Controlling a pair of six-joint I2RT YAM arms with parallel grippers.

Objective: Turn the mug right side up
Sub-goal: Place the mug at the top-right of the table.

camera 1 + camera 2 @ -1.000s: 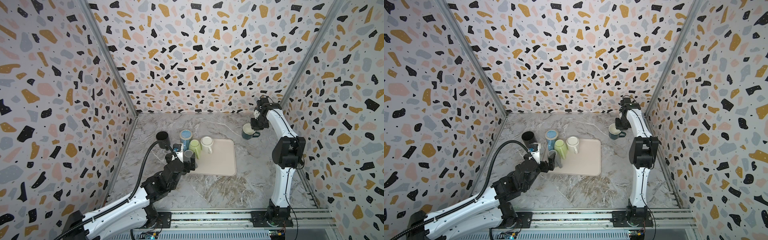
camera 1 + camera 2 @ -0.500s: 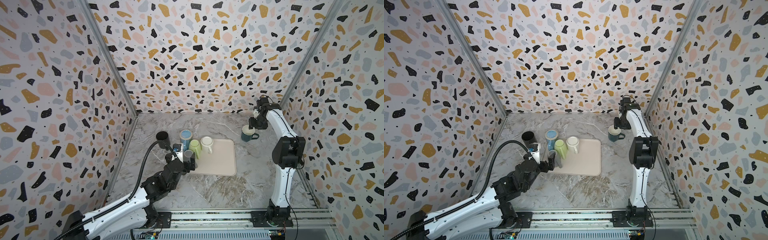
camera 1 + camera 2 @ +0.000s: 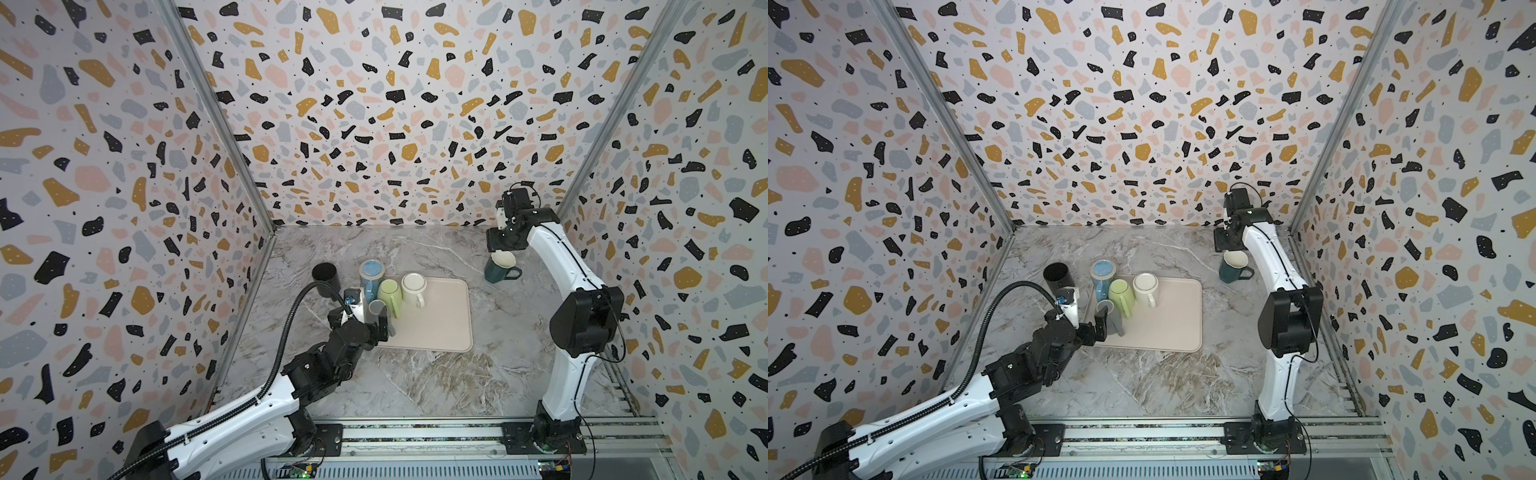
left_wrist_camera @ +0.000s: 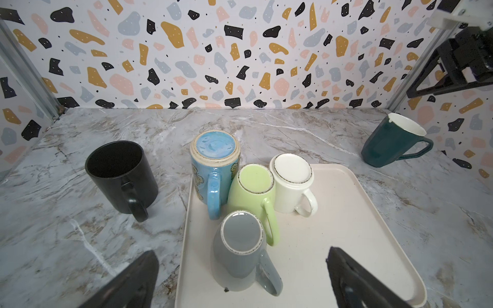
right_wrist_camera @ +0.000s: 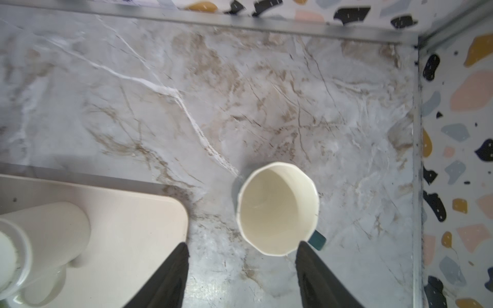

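Note:
A dark teal mug (image 3: 498, 271) (image 3: 1233, 269) with a cream inside stands mouth up on the marble table at the back right. My right gripper (image 3: 503, 248) (image 5: 241, 246) hangs just above it, open, with nothing between its fingers; the mug's rim (image 5: 277, 208) shows just beyond the fingertips. On the left part of the beige tray (image 3: 440, 328) (image 4: 346, 226) a grey mug (image 3: 377, 309) (image 4: 237, 269) stands upside down. My left gripper (image 3: 370, 322) (image 4: 241, 252) is wide open, a finger on either side of the grey mug, not touching it.
Blue (image 3: 371, 276), green (image 3: 390, 293) and white (image 3: 413, 286) mugs stand upside down in a row on the tray behind the grey one. A black mug (image 3: 326, 274) stands upright left of the tray. The back and right walls are close to the teal mug.
My right gripper has opened and let go of the teal mug, which now stands on the table slightly nearer than before. The left arm has not moved.

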